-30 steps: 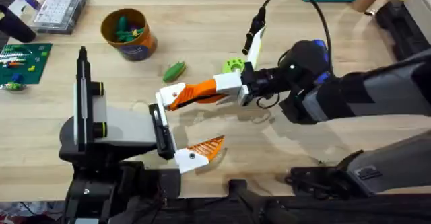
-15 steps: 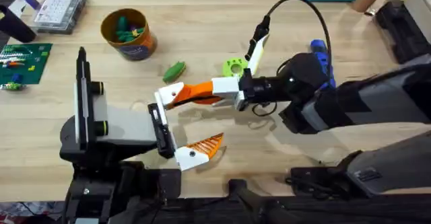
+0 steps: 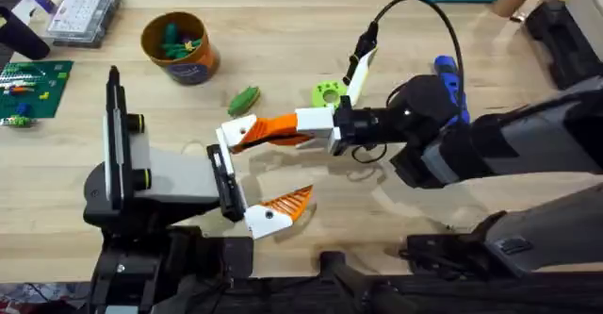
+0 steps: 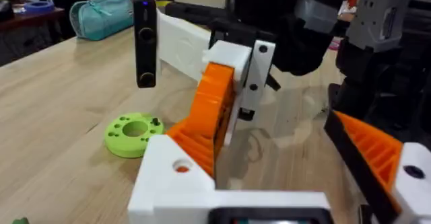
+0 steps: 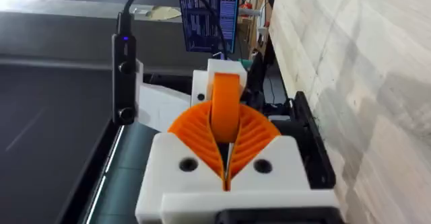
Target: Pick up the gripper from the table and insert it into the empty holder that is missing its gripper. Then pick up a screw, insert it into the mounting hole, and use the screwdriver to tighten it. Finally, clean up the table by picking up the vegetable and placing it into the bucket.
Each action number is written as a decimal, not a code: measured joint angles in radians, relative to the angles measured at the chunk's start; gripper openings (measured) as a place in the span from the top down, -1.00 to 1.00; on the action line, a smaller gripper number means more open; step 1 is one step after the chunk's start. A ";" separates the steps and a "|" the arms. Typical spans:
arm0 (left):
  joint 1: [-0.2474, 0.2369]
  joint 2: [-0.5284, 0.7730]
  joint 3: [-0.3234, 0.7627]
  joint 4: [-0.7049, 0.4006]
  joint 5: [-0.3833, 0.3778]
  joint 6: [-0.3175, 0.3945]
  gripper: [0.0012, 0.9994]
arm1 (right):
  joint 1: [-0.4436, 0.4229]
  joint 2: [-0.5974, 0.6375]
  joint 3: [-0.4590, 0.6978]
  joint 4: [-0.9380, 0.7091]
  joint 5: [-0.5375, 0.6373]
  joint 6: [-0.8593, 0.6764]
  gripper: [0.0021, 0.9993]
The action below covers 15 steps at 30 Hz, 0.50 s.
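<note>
Right gripper (image 3: 247, 138) holds its orange finger still against the holder (image 3: 237, 131).
Jaws pinching the gripper (image 3: 278, 131), seating judged nearly done; left gripper (image 3: 252, 178) spread.

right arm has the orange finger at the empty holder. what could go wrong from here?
1. The gripper is pinched in the right gripper and seems to meet the holder at a slant. Pushing on could jam it or twist it out of the grasp.
2. The lime-green ring and the vegetable lie close beside the right arm. A sideways correction made too low might knock them away.
</note>
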 joint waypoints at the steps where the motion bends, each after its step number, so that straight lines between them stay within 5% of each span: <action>1: 0.000 0.000 0.000 0.000 0.000 0.000 -0.97 | 0.001 0.000 0.000 0.000 0.002 0.000 0.98; 15: 0.003 0.000 0.000 0.001 -0.004 0.000 -0.97 | 0.009 0.000 0.000 0.000 0.021 0.000 0.98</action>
